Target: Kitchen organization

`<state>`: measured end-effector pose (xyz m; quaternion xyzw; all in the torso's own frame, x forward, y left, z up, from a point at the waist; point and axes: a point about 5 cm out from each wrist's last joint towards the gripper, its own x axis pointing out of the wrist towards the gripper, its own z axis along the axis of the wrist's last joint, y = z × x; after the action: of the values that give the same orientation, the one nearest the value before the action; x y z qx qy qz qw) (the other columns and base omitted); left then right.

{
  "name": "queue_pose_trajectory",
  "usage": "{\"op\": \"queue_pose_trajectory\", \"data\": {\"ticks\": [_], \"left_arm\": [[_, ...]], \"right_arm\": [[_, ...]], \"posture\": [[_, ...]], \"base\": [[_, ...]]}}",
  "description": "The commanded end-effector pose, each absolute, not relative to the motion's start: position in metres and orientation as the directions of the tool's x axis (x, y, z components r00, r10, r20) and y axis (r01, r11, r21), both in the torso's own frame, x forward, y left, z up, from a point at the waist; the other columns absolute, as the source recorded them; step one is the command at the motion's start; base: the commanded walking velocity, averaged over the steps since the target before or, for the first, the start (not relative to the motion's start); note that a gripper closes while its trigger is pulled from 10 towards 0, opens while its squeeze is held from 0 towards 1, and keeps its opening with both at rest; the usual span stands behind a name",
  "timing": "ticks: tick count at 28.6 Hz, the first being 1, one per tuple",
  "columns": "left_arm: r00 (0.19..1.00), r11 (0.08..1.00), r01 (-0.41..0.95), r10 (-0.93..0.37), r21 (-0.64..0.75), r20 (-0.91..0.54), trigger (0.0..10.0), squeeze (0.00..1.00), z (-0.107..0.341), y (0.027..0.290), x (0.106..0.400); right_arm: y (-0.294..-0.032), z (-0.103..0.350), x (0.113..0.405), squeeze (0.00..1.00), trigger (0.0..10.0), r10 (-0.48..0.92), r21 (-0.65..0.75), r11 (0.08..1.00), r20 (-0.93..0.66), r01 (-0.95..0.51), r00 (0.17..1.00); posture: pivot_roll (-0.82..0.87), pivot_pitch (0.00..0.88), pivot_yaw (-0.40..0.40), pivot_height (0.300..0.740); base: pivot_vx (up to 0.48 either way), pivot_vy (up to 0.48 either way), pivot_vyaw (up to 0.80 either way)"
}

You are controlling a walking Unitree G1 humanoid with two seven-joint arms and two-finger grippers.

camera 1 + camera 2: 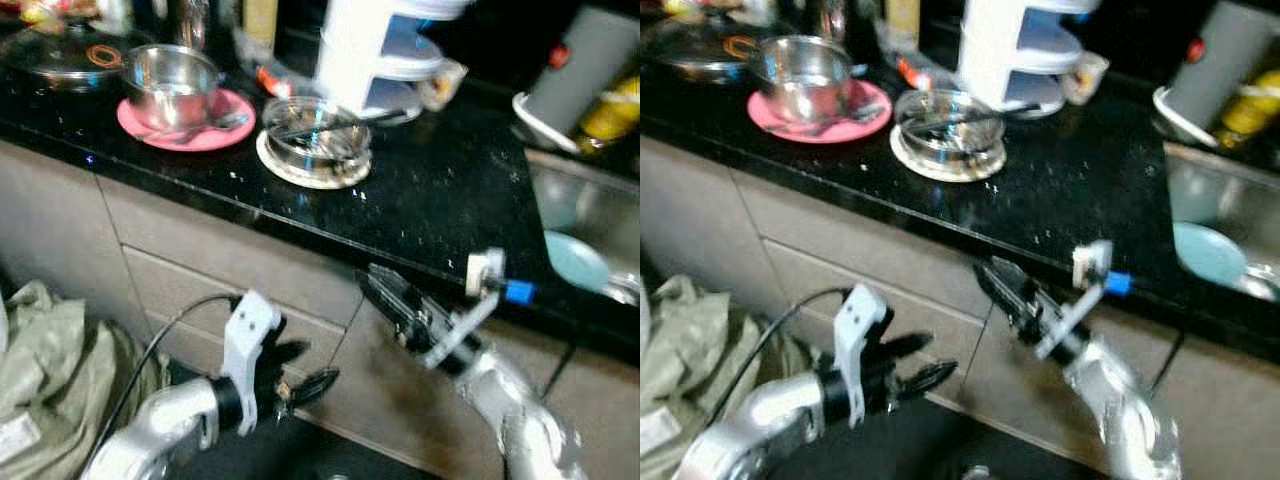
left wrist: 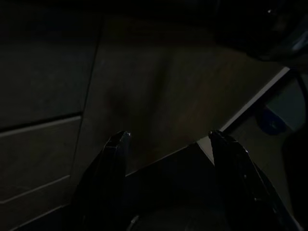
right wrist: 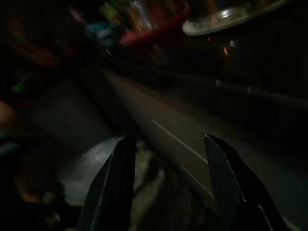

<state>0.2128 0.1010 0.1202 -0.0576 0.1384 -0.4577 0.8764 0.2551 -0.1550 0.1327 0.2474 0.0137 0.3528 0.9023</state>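
**Both grippers below the counter, dishes above**

The right gripper point(image 1: 385, 292) hangs spread and empty just under the black granite counter edge point(image 1: 300, 225). The round glass bowl on its white plate point(image 1: 318, 140) sits above and to its left, a black utensil lying across it. The left gripper point(image 1: 310, 380), also spread and empty, hangs lower by the grey drawers point(image 1: 180, 290), so the right looks nearer.

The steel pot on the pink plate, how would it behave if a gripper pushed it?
The steel pot looks smooth and shiny, so probably slippery to grip. It rests on a pink plate beside a spoon; pushed, it would likely slide and rattle rather than tip.
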Motion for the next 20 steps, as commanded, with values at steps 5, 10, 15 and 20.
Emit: {"op": "queue_pose_trajectory", "data": {"ticks": [5, 10, 15, 20], "left_arm": [[0.569, 0.598, 0.780, -0.801, -0.186, -0.187, 10.0, 0.00, 0.119, 0.104, 0.215], [0.649, 0.674, 0.725, -0.737, -0.138, -0.188, 10.0, 0.00, 0.115, 0.113, 0.224], [0.718, 0.745, 0.657, -0.666, -0.117, -0.202, 10.0, 0.00, 0.106, 0.120, 0.232], [0.755, 0.779, 0.613, -0.627, -0.133, -0.192, 10.0, 0.00, 0.100, 0.122, 0.237]], "right_arm": [[-0.164, 0.121, 0.260, 0.00, 10.0, 0.532, 0.343, 0.792, 0.021, -0.506, 0.847], [-0.173, 0.125, 0.264, 0.00, 10.0, 0.423, 0.267, 0.872, 0.009, -0.410, 0.906], [-0.181, 0.123, 0.263, 0.00, 10.0, 0.367, 0.120, 0.923, 0.008, -0.365, 0.930], [-0.173, 0.114, 0.258, 0.00, 10.0, 0.461, 0.193, 0.871, 0.002, -0.452, 0.887]], "posture": [[0.16, 0.053, -0.159, 0.740], [0.16, 0.053, -0.159, 0.740], [0.15, 0.048, -0.158, 0.740], [0.15, 0.031, -0.157, 0.740]], "base": [[0.000, 0.000, 0.00], [0.000, 0.000, 0.00], [0.000, 0.000, 0.00], [0.000, 0.000, 0.00]]}}
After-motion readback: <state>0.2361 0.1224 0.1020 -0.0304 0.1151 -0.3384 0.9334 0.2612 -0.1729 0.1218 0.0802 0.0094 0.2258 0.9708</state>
